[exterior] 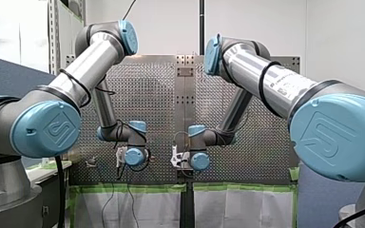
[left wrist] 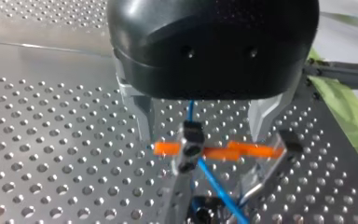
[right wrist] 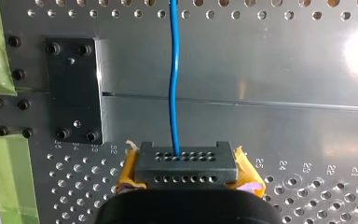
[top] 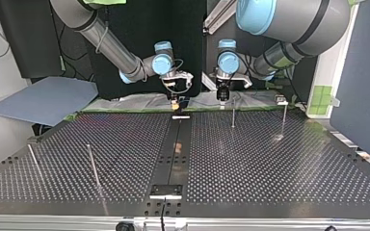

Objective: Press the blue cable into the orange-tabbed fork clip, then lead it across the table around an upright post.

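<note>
l gripper (left wrist: 203, 134) open astride orange clip (left wrist: 192, 145), blue cable (left wrist: 216, 183) thru it

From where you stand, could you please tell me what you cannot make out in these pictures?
1. Left wrist view: the cable runs out of sight behind my left gripper; blur hides whether it sits in the clip.
2. Right wrist view: a black block hides whether my right gripper clamps it.
3. Top view: cable and clip too small.
4. Front view: the wrists hide clip and cable.
</note>
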Robot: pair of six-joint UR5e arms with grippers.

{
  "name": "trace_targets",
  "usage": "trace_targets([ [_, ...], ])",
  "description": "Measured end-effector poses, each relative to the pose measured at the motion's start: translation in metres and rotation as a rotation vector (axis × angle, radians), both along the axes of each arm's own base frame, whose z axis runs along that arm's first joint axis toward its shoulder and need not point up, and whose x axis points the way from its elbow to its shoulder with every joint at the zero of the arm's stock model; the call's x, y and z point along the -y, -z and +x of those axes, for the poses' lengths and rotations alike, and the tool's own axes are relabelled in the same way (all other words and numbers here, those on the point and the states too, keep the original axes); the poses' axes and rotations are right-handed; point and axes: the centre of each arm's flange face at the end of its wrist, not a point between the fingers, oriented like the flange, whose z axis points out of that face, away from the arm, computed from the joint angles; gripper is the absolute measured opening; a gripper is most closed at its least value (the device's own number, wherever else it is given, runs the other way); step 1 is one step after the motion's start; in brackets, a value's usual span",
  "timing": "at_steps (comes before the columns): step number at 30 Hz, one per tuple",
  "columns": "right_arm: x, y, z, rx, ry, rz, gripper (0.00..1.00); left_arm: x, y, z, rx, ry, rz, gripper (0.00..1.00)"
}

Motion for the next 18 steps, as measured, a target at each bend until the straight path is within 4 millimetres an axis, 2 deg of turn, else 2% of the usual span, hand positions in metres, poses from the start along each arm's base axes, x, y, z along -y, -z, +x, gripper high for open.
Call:
trace_targets([
  [18,0.0000,0.0003,0.0001,0.000,0.000,-0.001,0.00,0.0080,-0.0063,0.0064,0.023,-0.021,0.005,1.00],
])
